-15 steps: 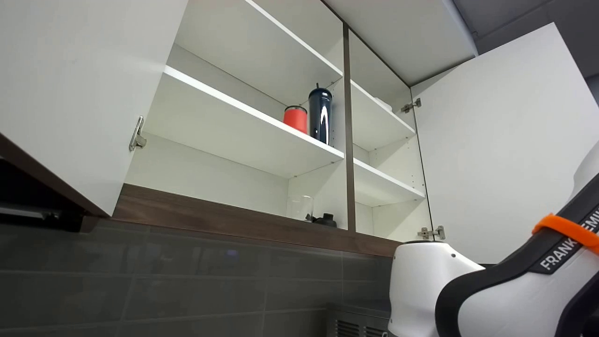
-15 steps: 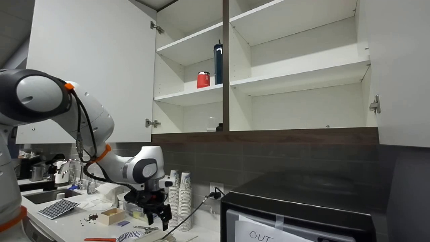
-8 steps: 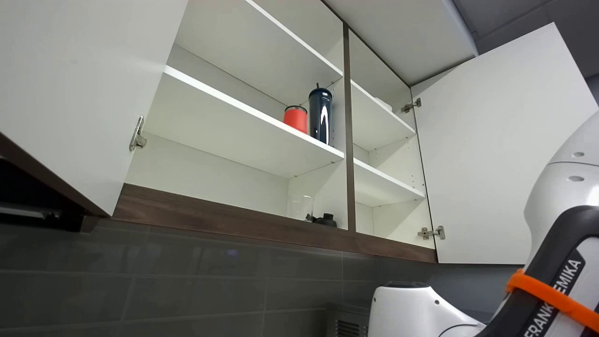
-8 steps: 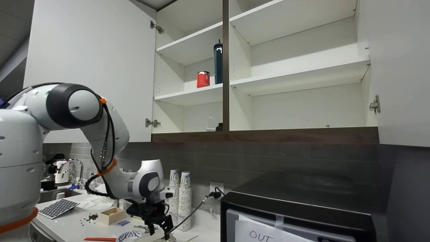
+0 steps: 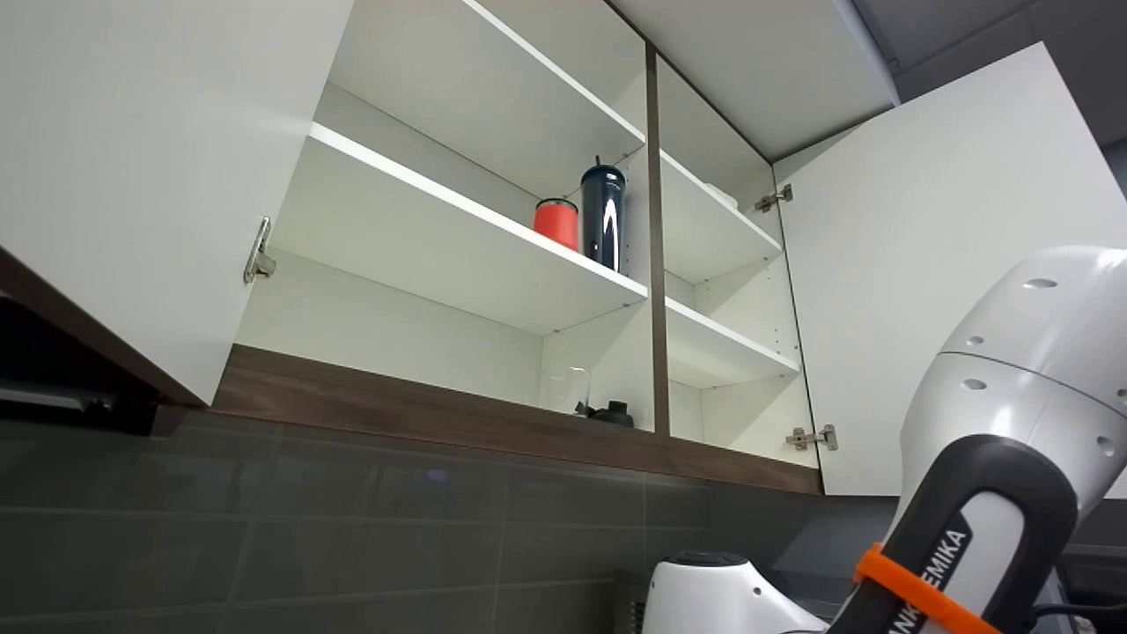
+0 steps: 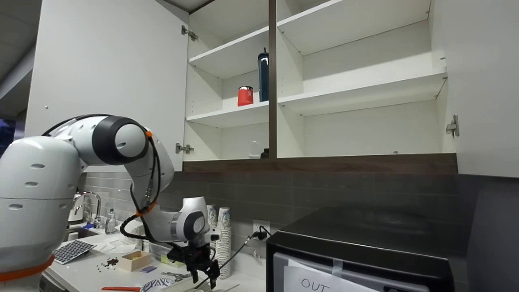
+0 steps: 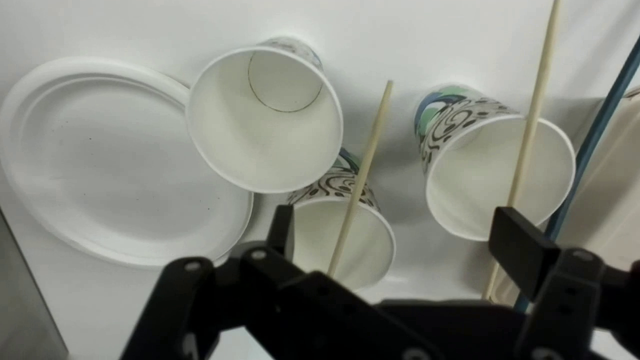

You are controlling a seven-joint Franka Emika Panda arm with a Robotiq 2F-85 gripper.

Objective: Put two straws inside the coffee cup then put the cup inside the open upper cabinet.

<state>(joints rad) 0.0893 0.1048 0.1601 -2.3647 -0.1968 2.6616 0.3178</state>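
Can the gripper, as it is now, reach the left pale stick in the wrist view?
Probably yes: the gripper is open, and the stick shows between its fingers, though a nearby cup may hinder them.

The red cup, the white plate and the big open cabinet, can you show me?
Red cup [image 6: 245, 98]: in an exterior view, on its red side.
White plate [image 7: 127, 170]: in the wrist view, on its flat middle.
Open cabinet [image 6: 272, 81]: in an exterior view, on its brown middle post.

A gray tiled wall [image 6: 243, 194] stands behind the white countertop [image 6: 88, 273]. A sink [image 6: 86, 232] is recessed into the countertop. A power outlet [image 6: 261, 224] is mounted above the countertop.
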